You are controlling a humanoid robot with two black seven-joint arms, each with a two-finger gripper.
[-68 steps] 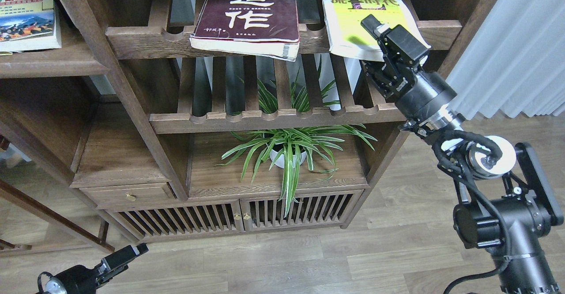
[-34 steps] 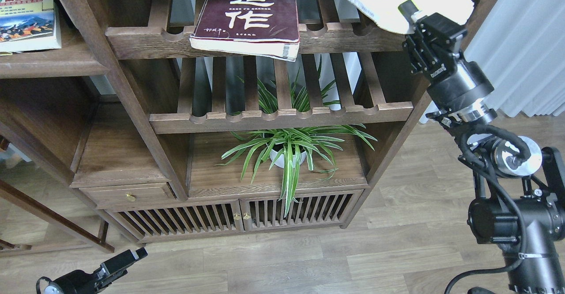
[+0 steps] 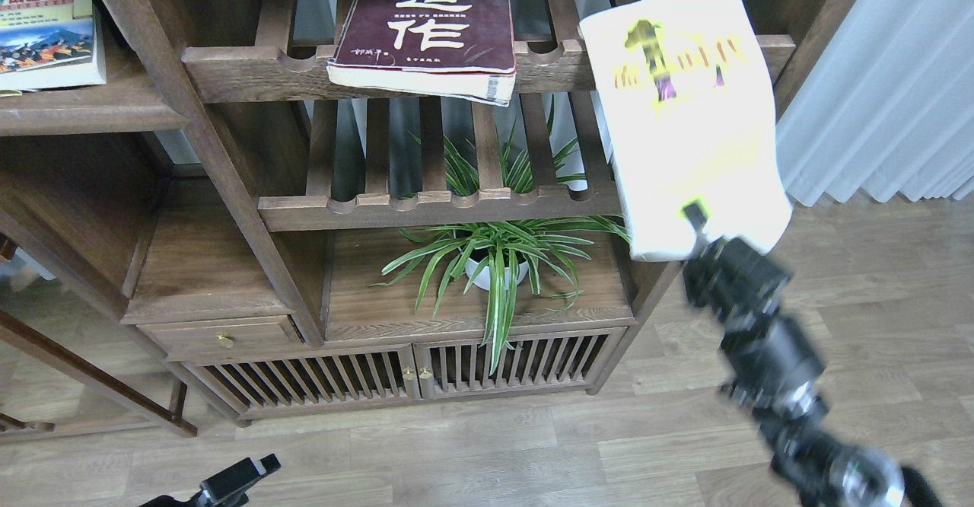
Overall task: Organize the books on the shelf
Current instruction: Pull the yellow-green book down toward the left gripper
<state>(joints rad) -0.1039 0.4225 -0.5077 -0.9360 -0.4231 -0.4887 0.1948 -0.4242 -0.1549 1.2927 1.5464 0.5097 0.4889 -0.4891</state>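
The yellow book [image 3: 689,122] hangs in the air off the right end of the unit, pinched at its lower edge by the right gripper [image 3: 696,221], whose fingers are closed on the paper so that only one dark fingertip [image 3: 692,212] shows against the cover. It is a soft paperback, white with washed-out yellow-green print and a smeared dark figure near the top, blurred and standing nearly upright with its face to the room, clear of every board. Below the grip, the black arm runs down to the lower right corner, also blurred. The left gripper [image 3: 255,470] peeks in at the bottom edge, small and dark; I cannot tell whether its fingers are apart. The maroon book [image 3: 426,23], thick with worn cream page edges and big white characters, lies flat on the top rack [image 3: 251,65], its near corner jutting past the scalloped rail. The small book [image 3: 46,27] with the mountain picture rests on the shelf [image 3: 91,111], a solid dark-brown board at far left. A second slatted rack [image 3: 456,206] sits lower, and under it a spider plant [image 3: 498,259] in a white pot stands on a plain wooden board. The floor [image 3: 533,446] is grey-brown planks, and a pale curtain [image 3: 875,96] hangs at right.
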